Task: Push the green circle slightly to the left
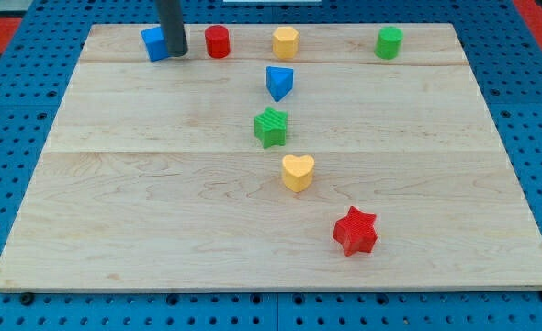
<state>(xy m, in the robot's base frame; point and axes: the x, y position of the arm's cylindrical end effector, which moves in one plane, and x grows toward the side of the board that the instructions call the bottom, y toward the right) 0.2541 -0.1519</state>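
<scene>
Setting: a pale wooden board [161, 211] made of joined planks, lying on a blue perforated surface [5, 119]; a red patch shows at the view's top right corner.
Writing: no brand, label or lettering can be read anywhere.
Green circle: a short green cylinder [389, 42] standing upright near the view's top right corner of the board, last on the right of a row along the top edge.
Its axis: vertical, round face up; being round, it shows no facing direction and no long side.
My tip: the dark rod comes down from the view's top edge, and my tip [176, 54] rests on the board at the top left, well apart from the green cylinder.
Gripper state: the arm ends in a plain rod, so there are no jaws to spread or press together, and it pinches nothing.
Beside the tip: a blue block [153, 43], its shape partly hidden by the rod, touching or just beside it on the view's left.
Rest of the top row: a red cylinder [217, 41] just right of the rod, then a yellow hexagonal block [285, 42].
Centre line, top to bottom: a blue triangle [279, 82], a green star [271, 127], a yellow heart [298, 172], a red star [355, 231].
</scene>
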